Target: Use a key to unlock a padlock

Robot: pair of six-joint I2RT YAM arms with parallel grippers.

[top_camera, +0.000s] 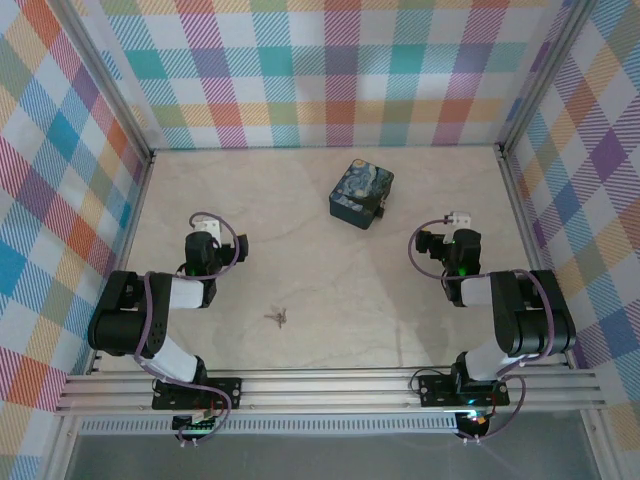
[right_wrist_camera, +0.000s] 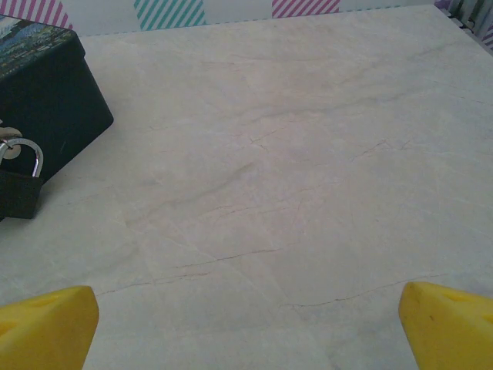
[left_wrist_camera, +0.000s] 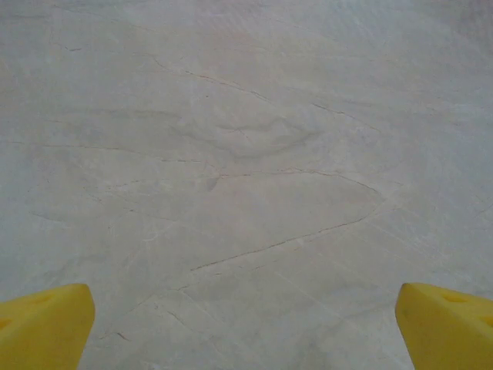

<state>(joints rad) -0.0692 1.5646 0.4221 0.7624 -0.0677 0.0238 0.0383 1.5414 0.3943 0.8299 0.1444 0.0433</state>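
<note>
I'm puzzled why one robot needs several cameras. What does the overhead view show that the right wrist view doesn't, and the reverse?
Only overhead: the key lying on the table between the left arm and the right arm, and the whole swirl-painted lid of the dark blue box. Only the right wrist: the padlock close up, dark body and silvery shackle, against the box's side, plus that arm's yellow fingers, spread wide. Both: the box and the pale marbled table.
</note>
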